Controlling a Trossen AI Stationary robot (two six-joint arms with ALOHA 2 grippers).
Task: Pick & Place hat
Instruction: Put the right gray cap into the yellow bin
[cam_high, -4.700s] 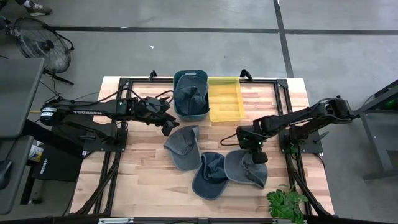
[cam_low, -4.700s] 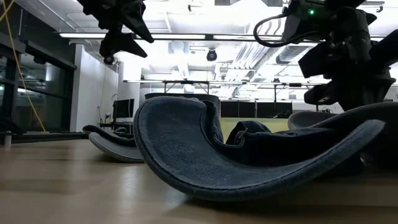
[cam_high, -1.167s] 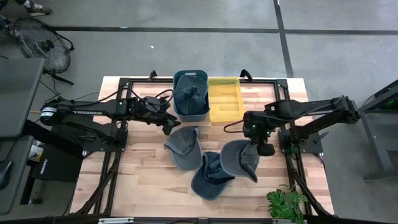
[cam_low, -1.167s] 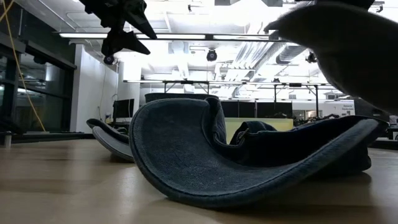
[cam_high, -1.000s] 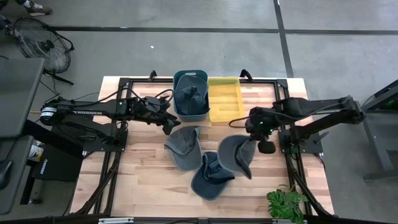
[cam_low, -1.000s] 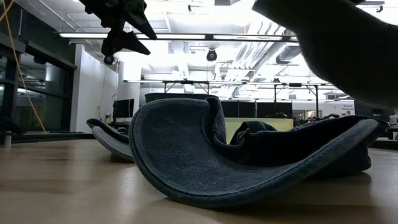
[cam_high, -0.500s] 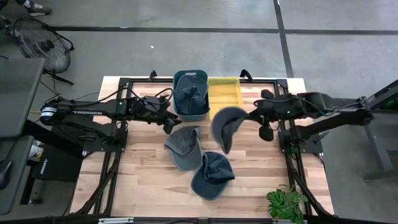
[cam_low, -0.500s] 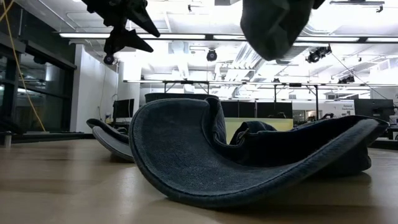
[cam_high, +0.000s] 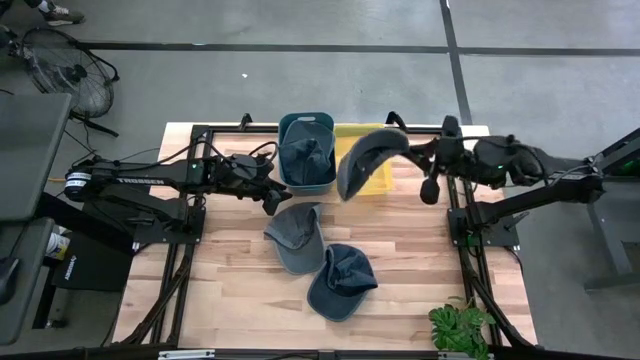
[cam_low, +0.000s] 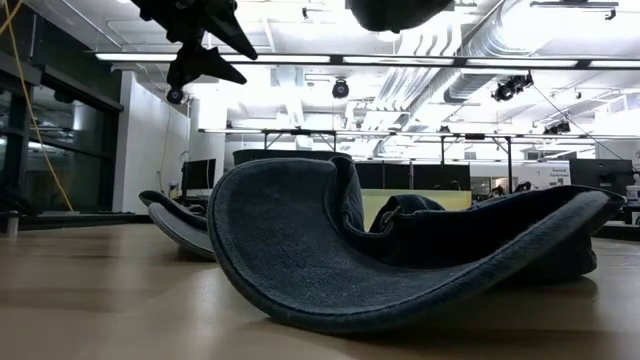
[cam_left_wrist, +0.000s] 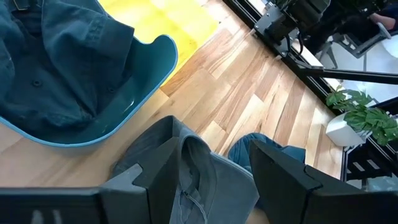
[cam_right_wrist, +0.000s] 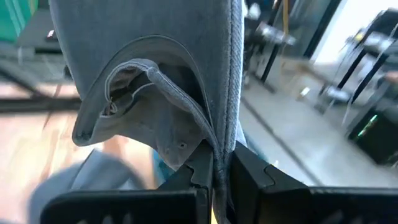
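My right gripper (cam_high: 410, 152) is shut on a blue-grey cap (cam_high: 365, 160) and holds it in the air above the yellow tray (cam_high: 378, 178), beside the teal bin (cam_high: 290, 124). Another cap (cam_high: 306, 152) lies in that bin. Two more caps lie on the table, one (cam_high: 295, 238) under my left gripper and one (cam_high: 340, 282) nearer the near edge. My left gripper (cam_high: 270, 205) hovers open above the first table cap (cam_left_wrist: 186, 168), touching nothing. In the low view the held cap (cam_low: 398, 12) shows at the top edge. My right gripper pinches the cap's edge (cam_right_wrist: 219, 155) between its two fingers (cam_right_wrist: 202, 168). The fingers come roughly level from the table's right side. The cap is lifted clear of the table and reaches out from the fingers toward the teal bin, with its hollow inside (cam_right_wrist: 143, 106) facing the wrist camera.
Black frame rails (cam_high: 455, 220) run along the table's left, right and far sides. A small green plant (cam_high: 460, 325) stands at the near right corner. Bare wood (cam_high: 420, 260) lies where the held cap was. A fan (cam_high: 75, 75) stands on the floor beyond the table's left.
My right gripper has risen and moved toward the far edge, carrying the cap from the table beside the near cap up over the yellow tray. The cap has gone from lying on the wood to hanging clear in the air and has turned about.
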